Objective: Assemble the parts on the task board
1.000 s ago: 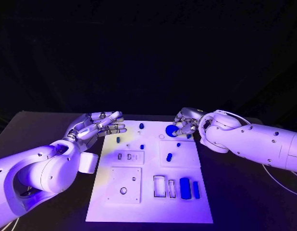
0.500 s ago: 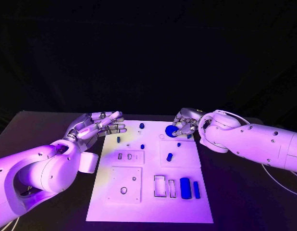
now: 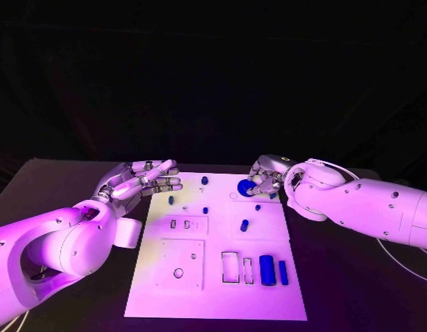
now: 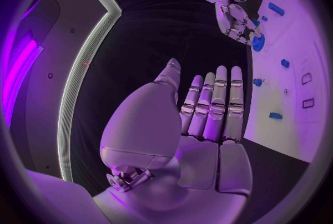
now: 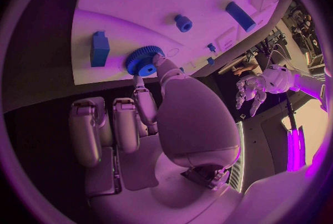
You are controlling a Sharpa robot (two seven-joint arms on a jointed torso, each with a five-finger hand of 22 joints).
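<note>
The white task board [image 3: 213, 294] lies in the middle of the black table. At its far right corner my right hand [image 3: 267, 176] pinches a round blue gear [image 3: 245, 187] that sits low over the board. In the right wrist view my fingertips [image 5: 157, 61] touch the gear [image 5: 144, 61] at its rim. My left hand [image 3: 140, 181] hovers by the board's far left corner, fingers stretched and apart, holding nothing. The left wrist view shows that hand [image 4: 208, 116] flat and empty, with the right hand [image 4: 235, 20] on the gear [image 4: 258, 42] beyond it.
Small blue pegs [image 3: 202, 181] [image 3: 204, 210] stand on the far half of the board, with an oblong part [image 3: 243, 225] on the middle right plate. A blue block [image 3: 267, 270] and a thin bar [image 3: 282, 272] lie beside empty slots [image 3: 229, 267] near the front.
</note>
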